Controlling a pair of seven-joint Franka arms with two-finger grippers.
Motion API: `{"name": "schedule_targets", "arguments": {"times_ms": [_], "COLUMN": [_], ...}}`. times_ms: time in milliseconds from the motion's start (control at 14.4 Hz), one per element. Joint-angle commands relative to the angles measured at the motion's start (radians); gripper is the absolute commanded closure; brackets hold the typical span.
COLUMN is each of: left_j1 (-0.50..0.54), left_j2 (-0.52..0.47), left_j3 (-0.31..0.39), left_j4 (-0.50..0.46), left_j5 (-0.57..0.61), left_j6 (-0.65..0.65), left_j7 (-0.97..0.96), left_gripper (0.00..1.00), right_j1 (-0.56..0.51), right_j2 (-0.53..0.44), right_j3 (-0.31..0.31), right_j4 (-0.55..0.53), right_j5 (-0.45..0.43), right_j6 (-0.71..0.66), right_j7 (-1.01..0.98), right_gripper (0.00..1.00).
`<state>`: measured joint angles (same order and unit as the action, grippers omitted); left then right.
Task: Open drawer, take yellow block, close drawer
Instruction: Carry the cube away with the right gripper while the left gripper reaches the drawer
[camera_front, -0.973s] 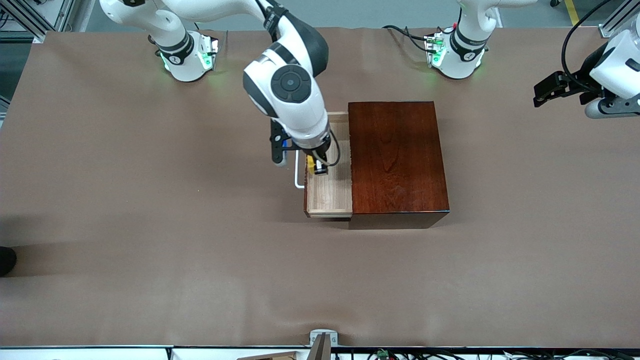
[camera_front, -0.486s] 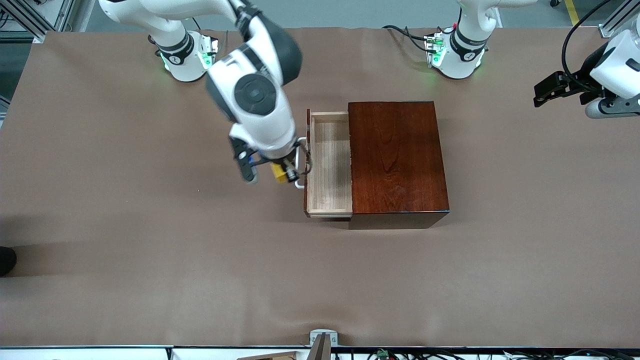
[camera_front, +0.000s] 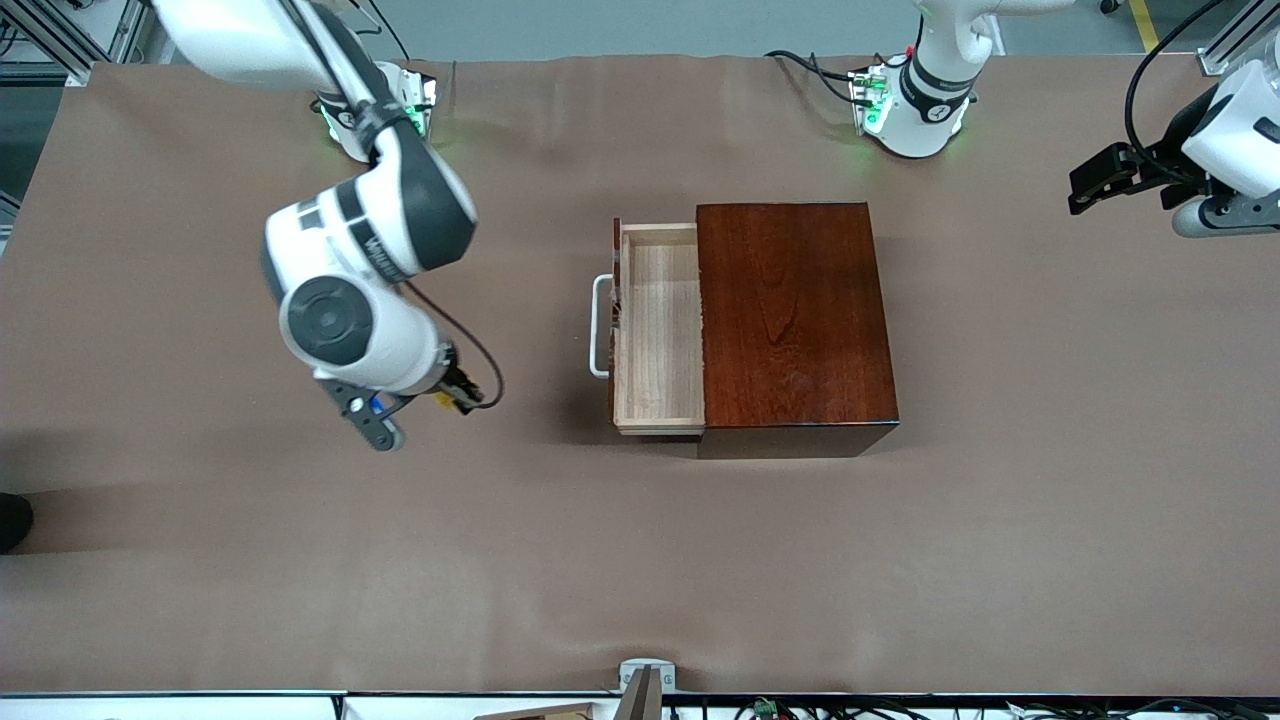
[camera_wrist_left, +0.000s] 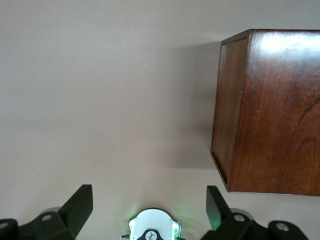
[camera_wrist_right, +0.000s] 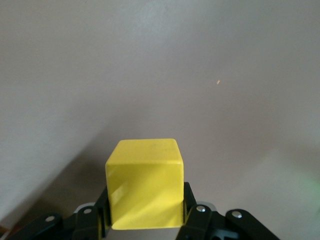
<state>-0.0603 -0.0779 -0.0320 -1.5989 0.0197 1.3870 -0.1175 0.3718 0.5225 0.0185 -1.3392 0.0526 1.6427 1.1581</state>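
The drawer (camera_front: 660, 330) of the dark reddish-brown wooden box (camera_front: 790, 320) stands pulled out, its pale interior bare and its white handle (camera_front: 598, 326) facing the right arm's end of the table. My right gripper (camera_front: 455, 398) hangs over bare table between the drawer and that end, shut on the yellow block (camera_front: 442, 401). In the right wrist view the yellow block (camera_wrist_right: 145, 182) fills the gap of the right gripper (camera_wrist_right: 145, 207), a black finger (camera_wrist_right: 189, 206) against each side. My left gripper (camera_front: 1100, 178) waits open at the left arm's end; the left wrist view shows nothing in the left gripper (camera_wrist_left: 148, 199).
The brown table cover (camera_front: 300, 560) spreads all round the box. The left wrist view shows the wooden box (camera_wrist_left: 270, 110) from one side and the left arm's base (camera_wrist_left: 152, 227). Both arm bases (camera_front: 375, 110) stand along the table edge farthest from the camera.
My right arm has lifted the yellow block out of the drawer and carried it away toward the right arm's end of the table. The drawer stays open and the left arm has not moved.
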Motion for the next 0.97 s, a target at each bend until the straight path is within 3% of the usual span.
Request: {"name": "schedule_targets", "arguments": {"times_ms": [0, 208, 556, 764, 903], "left_j1": [0.007, 0.008, -0.012, -0.062, -0.073], "left_j2": [0.006, 0.006, 0.018, 0.098, 0.151], "left_j3": [0.0, 0.0, -0.009, -0.095, -0.155], "left_j4": [0.037, 0.053, 0.063, 0.121, 0.175], "left_j5": [0.003, 0.002, -0.011, -0.004, -0.004], "left_j6": [-0.005, -0.005, -0.003, -0.003, -0.002], "left_j7": [0.007, -0.008, -0.027, -0.054, -0.152], "left_gripper": [0.0, 0.0, 0.0, 0.0, 0.0], "right_j1": [-0.092, -0.164, -0.269, -0.304, -0.356], "right_j2": [-0.096, -0.151, -0.165, -0.179, -0.168], "right_j3": [0.02, 0.018, 0.018, 0.017, 0.017], "right_j4": [-0.167, -0.291, -0.467, -0.592, -0.613], "right_j5": [0.0, 0.0, -0.01, -0.016, -0.034], "right_j6": [0.022, 0.074, 0.187, 0.32, 0.37], "right_j7": [-0.202, -0.389, -0.693, -0.82, -0.996], "right_gripper": [1.0, 1.0, 1.0, 1.0, 1.0]}}
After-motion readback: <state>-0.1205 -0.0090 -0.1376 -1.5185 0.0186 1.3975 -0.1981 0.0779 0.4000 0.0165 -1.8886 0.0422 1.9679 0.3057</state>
